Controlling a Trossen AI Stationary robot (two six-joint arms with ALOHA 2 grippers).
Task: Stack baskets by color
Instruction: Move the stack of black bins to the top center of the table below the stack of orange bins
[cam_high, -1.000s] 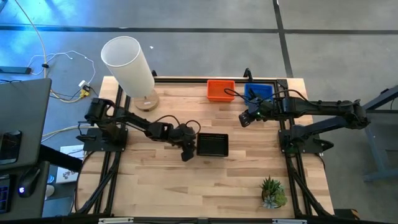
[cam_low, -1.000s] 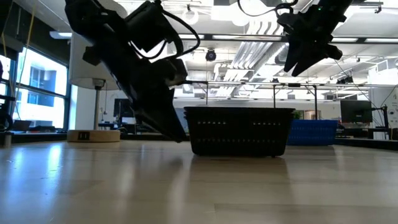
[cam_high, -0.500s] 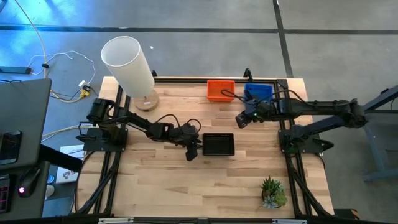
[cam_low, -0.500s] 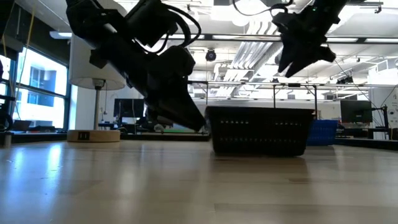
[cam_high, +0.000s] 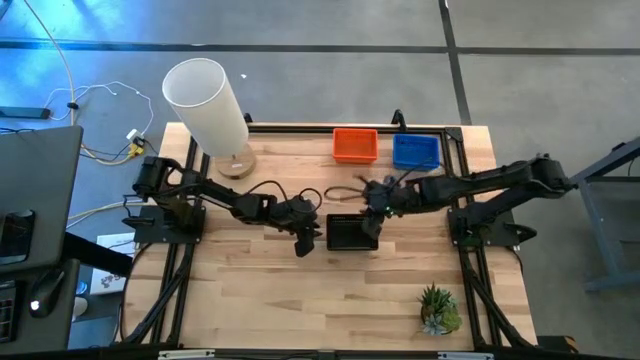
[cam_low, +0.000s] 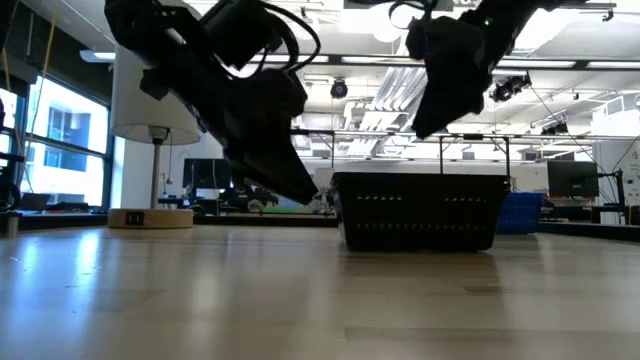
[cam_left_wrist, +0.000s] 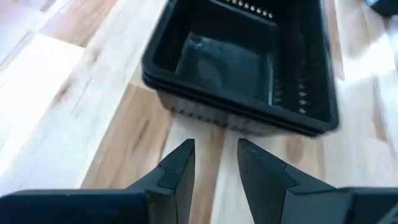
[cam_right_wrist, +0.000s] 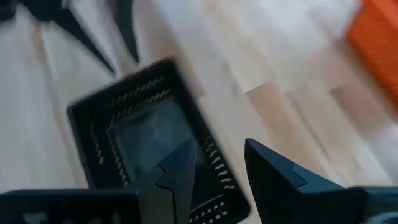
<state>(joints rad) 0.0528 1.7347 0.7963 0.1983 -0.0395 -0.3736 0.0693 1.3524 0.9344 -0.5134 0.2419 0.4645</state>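
You see one black basket stack (cam_high: 352, 233) mid-desk (cam_high: 260, 290), one orange (cam_high: 355, 146), one blue (cam_high: 416, 151) at the back. Left hand (cam_left_wrist: 214, 163) spread beside it; right hand (cam_right_wrist: 214, 171) spread above. Left wrist view reveals nested rims.

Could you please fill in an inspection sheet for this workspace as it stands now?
Surface: wooden table, bare in front.
Job's things: black baskets nested mid-table; orange basket and blue basket side by side at the far edge.
Clutter: white cylinder at the far left; potted plant at the near right.
Grippers: left pincer open, empty, beside the black baskets' left end; right pincer open, empty, above their right end.
Cables: black cable looping over the table; white cable on the floor.
Surroundings: grey floor; no person seen.
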